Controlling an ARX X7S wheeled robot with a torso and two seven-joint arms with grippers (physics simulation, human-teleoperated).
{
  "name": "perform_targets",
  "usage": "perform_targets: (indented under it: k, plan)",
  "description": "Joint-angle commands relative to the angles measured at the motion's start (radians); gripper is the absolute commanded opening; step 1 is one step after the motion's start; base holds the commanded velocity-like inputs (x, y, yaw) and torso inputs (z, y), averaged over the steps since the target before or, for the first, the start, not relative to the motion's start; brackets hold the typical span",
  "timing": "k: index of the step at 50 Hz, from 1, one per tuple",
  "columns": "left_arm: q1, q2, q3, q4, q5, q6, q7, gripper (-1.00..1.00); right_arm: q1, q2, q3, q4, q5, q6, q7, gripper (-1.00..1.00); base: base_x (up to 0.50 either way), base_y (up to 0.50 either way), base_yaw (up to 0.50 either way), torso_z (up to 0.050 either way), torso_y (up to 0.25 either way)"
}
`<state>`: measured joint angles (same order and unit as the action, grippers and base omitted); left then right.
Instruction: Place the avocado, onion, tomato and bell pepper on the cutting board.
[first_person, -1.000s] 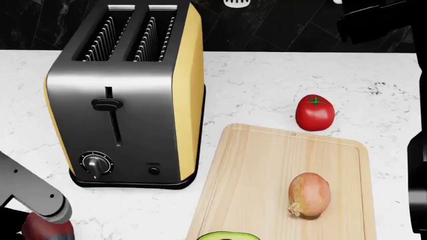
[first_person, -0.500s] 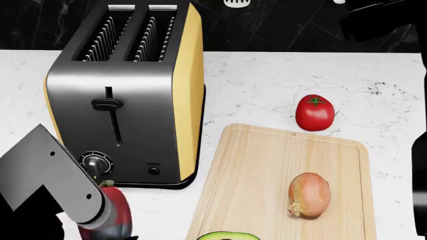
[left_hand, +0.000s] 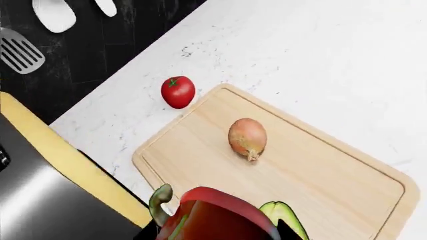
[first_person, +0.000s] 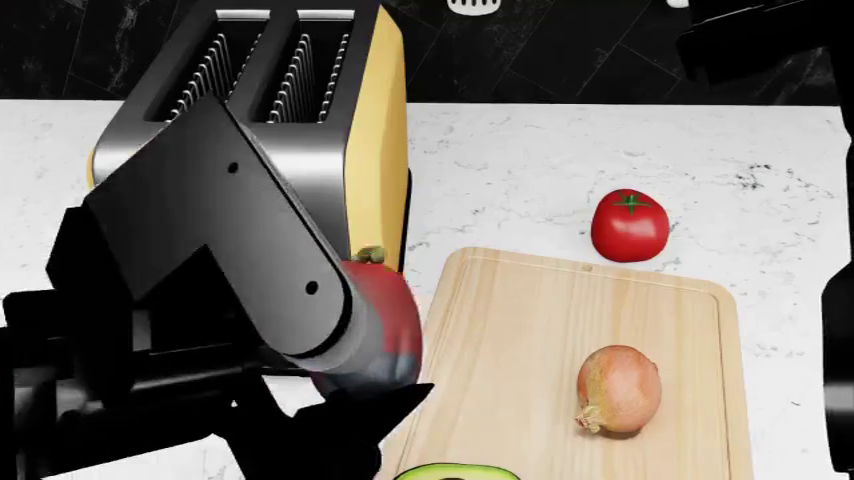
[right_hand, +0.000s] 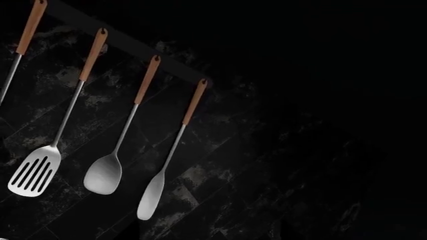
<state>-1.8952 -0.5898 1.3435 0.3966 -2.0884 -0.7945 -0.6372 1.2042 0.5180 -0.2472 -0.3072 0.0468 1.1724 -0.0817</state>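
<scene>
Above cutting board (first_person: 534, 330) edge, left gripper (first_person: 350, 395) gripping bell pepper (first_person: 380, 320)

The counter is viewed from above by the head camera. The cutting board (first_person: 574, 370) (left_hand: 267, 165) and tomato (first_person: 629, 226) (left_hand: 178, 92) are shared with the left wrist view; only hanging utensils (right_hand: 107, 170) on a dark wall are faced by the right.

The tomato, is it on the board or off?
Off. The tomato sits on the white counter, just past the cutting board.

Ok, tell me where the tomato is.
In the head view the tomato sits on the white counter, just beyond the cutting board's far right corner, off the board.
</scene>
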Motion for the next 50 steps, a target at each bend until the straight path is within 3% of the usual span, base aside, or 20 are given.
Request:
perform_targets:
  k: [1, 23, 50]
  plan:
    - [-0.041, 0.138, -0.061, -0.124, 0.043, 0.010, 0.110, -1.00, -0.011, -0.018, 0.023, -0.016, -0.027, 0.002, -0.020, 1.00, 0.00, 0.00, 0.00, 0.000, 0.000]
    - [0.009, 0.345, -0.051, -0.397, 0.192, 0.081, 0.300, -1.00, -0.051, 0.002, 0.047, -0.022, -0.024, -0.008, -0.017, 1.00, 0.00, 0.00, 0.00, 0.000, 0.000]
    - [0.061, 0.324, 0.057, -0.482, 0.268, 0.009, 0.344, -1.00, -0.045, 0.002, 0.046, -0.031, -0.020, 0.004, -0.015, 1.00, 0.00, 0.00, 0.00, 0.000, 0.000]
